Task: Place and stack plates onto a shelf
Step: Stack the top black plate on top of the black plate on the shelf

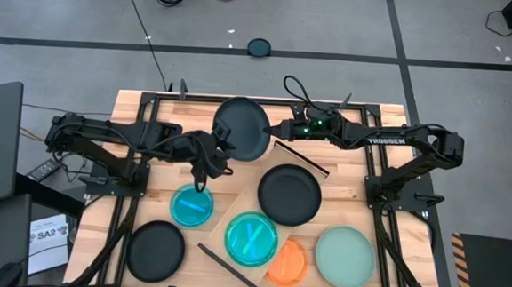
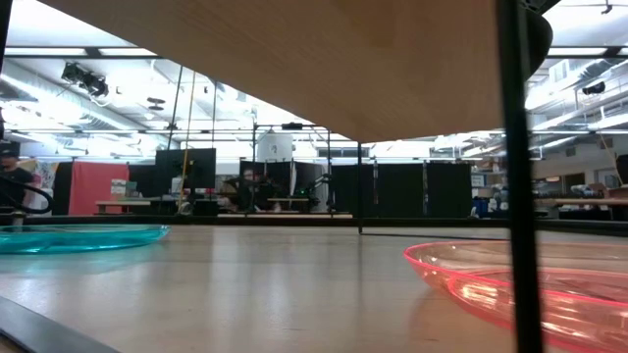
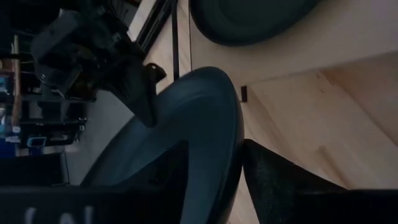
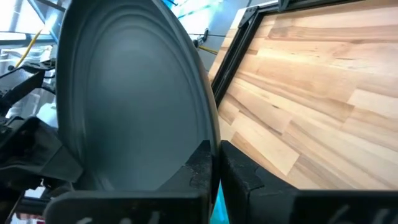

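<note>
Now both jaws point(image 1: 223, 149) point(image 1: 270, 132) on black plate point(image 1: 243, 128).

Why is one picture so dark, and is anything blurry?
Left wrist view: dim, because the held black plate and dark fingers fill it. Low view: the shelf's underside shades the top, ceiling lights glare, and the near orange plate looks soft. High view: evenly lit.

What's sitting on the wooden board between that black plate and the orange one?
In the high view, a blue plate lies on the shelf between the black plate and the orange plate, whose edge it overlaps.
</note>
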{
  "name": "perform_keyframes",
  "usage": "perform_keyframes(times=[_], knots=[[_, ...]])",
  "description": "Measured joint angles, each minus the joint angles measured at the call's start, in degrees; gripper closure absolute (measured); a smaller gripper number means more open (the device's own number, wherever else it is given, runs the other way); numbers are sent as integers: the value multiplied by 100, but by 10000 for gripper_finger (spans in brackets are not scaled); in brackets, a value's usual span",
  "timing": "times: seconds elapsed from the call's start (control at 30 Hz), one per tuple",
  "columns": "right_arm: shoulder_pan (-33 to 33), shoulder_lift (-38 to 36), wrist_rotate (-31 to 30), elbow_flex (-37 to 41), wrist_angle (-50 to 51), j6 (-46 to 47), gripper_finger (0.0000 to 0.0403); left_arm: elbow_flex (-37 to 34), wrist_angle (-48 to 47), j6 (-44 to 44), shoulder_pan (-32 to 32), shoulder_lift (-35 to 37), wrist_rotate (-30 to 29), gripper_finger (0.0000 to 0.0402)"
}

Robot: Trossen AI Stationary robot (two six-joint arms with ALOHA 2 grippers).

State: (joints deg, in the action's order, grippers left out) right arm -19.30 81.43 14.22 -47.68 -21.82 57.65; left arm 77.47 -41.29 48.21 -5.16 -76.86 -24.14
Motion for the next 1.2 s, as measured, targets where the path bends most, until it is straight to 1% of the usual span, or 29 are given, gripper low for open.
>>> perform_keyframes(times=[0.33, 0.67, 0.8, 0.87, 1.0, 1.2], knots=[[-256, -2, 118, -4, -76, -219, 380, 0, 291, -91, -307, -9, -325, 244], [-621, -7, 85, -4, -93, -417, 381, 0, 1243, -100, -535, 0, -361, 244], [-839, -7, 150, -4, -282, -459, 381, 0, 1515, -163, -624, 0, -342, 244], [-962, -7, 246, -4, -410, -428, 382, 0, 1514, -310, -684, 0, -340, 244], [-1186, -7, 415, -4, -703, -396, 382, 0, 1503, -881, -816, 0, -324, 244], [-1458, -9, 912, -34, -815, -370, 382, 0, 1473, -1828, -970, 0, -321, 244]])
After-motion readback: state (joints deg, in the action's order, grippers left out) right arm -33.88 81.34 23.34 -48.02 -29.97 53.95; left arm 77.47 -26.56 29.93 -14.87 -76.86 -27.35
